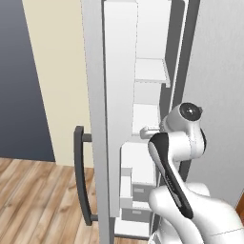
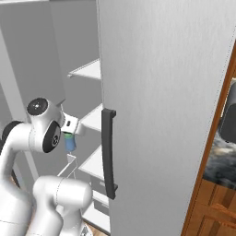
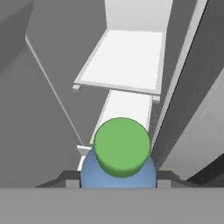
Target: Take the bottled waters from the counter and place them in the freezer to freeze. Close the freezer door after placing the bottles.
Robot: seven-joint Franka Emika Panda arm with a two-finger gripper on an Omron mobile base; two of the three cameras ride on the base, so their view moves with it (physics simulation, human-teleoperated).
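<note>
Blue bottle (image 3: 118, 173) with green cap (image 3: 122, 146) clamped in my gripper (image 2: 69, 138), hanging upright in front of open freezer (image 2: 55, 50); white shelves (image 3: 124, 61) ahead and below; freezer door (image 1: 97, 119) swung open at my left, dark bar handle (image 1: 80, 176) outside

Wood plank floor (image 1: 33, 190) underfoot; cream wall (image 1: 57, 71) beside a dark grey panel (image 1: 16, 81); brown wooden cabinet (image 2: 214, 203) alongside.
</note>
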